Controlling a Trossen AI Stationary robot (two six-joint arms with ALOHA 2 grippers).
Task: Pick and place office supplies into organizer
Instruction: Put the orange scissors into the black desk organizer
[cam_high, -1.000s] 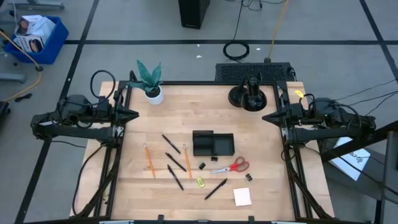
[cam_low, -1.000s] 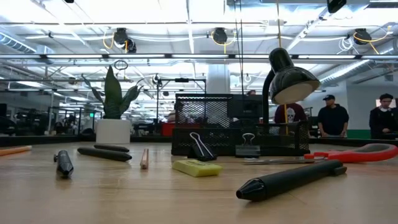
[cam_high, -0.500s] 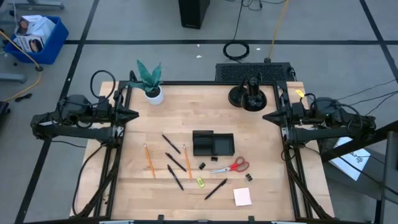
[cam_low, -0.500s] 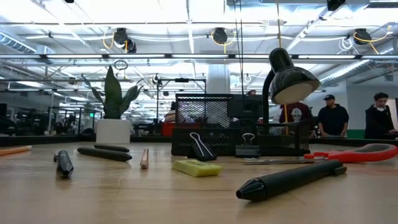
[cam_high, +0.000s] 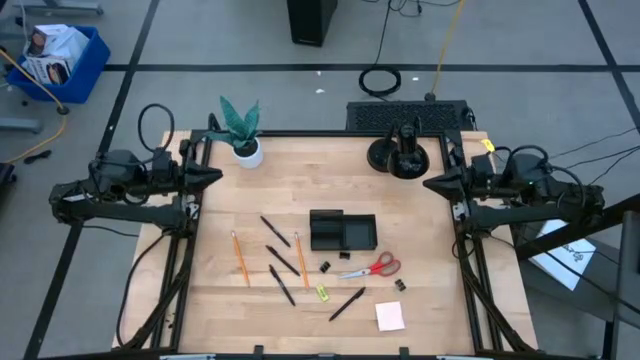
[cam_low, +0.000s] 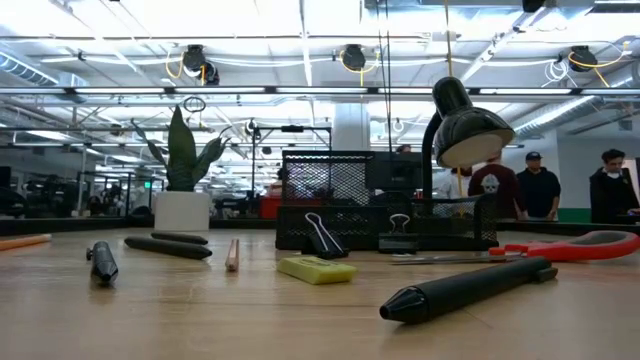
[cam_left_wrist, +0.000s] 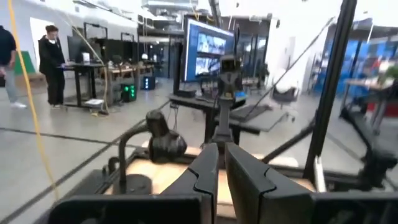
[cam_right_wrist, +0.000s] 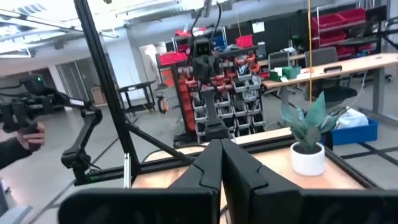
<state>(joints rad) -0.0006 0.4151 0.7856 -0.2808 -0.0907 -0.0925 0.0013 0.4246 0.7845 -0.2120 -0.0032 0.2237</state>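
The black organizer (cam_high: 342, 231) sits mid-table. Around it lie red-handled scissors (cam_high: 372, 268), two orange pencils (cam_high: 239, 257), several black pens (cam_high: 282, 260), small black clips (cam_high: 325, 266), a yellow-green piece (cam_high: 322, 293) and a pink pad (cam_high: 390, 316), all flat on the wood. My left gripper (cam_high: 215, 174) hovers shut at the table's left edge. My right gripper (cam_high: 430, 183) hovers shut at the right edge. Both are far from the supplies. In the low view the organizer (cam_low: 385, 215) stands behind a clip (cam_low: 322, 238) and a pen (cam_low: 470, 287).
A green plant in a white pot (cam_high: 241, 130) stands at the far left. A black lamp on a round stand (cam_high: 400, 155) is at the far edge, right of centre. Bare wood lies between each gripper and the supplies. People (cam_low: 540, 190) stand in the room behind.
Both grippers have shifted a little toward the table's far edge, still shut. The supplies and the organizer have stayed put. People in the room behind have walked.
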